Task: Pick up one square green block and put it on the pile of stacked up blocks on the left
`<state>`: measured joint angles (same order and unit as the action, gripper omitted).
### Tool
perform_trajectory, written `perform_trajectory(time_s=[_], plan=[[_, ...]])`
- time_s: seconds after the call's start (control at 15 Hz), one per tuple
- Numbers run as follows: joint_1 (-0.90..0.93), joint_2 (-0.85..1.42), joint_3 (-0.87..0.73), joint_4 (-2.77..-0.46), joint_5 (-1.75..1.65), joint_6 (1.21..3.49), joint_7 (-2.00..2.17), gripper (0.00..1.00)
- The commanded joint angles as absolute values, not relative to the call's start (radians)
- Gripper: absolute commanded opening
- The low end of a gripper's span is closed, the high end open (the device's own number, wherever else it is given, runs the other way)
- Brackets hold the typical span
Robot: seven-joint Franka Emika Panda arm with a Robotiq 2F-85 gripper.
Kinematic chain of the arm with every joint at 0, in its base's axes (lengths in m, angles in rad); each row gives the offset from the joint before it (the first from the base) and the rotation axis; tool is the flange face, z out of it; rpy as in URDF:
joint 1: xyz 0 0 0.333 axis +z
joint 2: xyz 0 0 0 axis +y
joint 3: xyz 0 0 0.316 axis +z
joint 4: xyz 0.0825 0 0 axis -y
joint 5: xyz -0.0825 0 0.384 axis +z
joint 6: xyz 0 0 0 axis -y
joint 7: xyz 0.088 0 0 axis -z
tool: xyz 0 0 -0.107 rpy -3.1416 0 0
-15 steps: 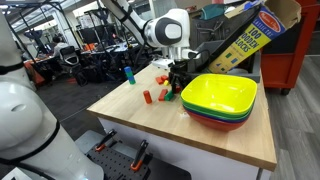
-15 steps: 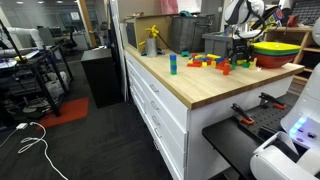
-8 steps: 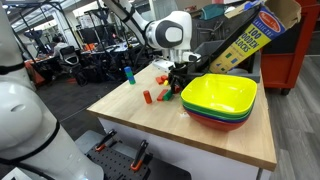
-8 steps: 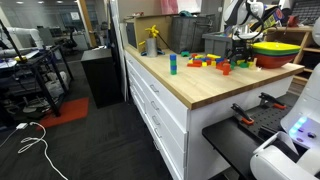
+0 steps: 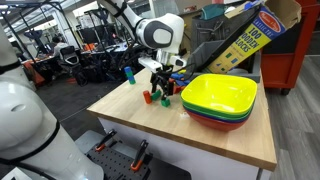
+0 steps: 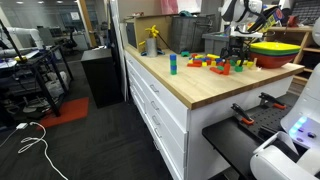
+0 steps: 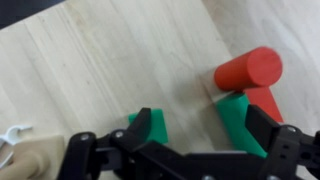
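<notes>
In the wrist view my gripper (image 7: pixel 200 132) is open, low over the wooden table. One long green block (image 7: pixel 240 118) lies between the jaws, against the right finger. A second green block (image 7: pixel 155 127) sits by the left finger, partly hidden by it. A red cylinder (image 7: pixel 248 68) stands beside the first green block. In both exterior views the gripper (image 5: pixel 160 88) (image 6: pixel 238 58) hangs over the loose blocks (image 6: pixel 212 63). The pile of stacked up blocks (image 5: pixel 128 73) (image 6: pixel 172 64) is a slim blue and green tower, apart from the gripper.
Stacked yellow, green and red bowls (image 5: pixel 222 100) (image 6: pixel 276 50) stand close beside the gripper. A block box (image 5: pixel 248 38) leans behind them. A small red block (image 5: pixel 147 97) lies near the table's edge. A silver cup with a yellow toy in it stands at the back.
The gripper has moved away from the bowls toward the tower side and now hangs over the loose green and red blocks. Some of the blocks have moved.
</notes>
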<state>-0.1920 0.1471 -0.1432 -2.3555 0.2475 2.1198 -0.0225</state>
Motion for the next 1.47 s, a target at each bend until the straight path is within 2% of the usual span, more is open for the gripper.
perform_trajectory(time_s=[0.0, 0.53, 1.4], plan=[[-0.182, 0.032, -0.134, -2.43, 0.289, 2.043, -0.083, 1.0], [-0.192, -0.1, -0.179, -2.422, 0.256, 2.085, -0.057, 1.0], [-0.219, -0.034, -0.219, -2.49, 0.046, 2.268, -0.046, 1.0]])
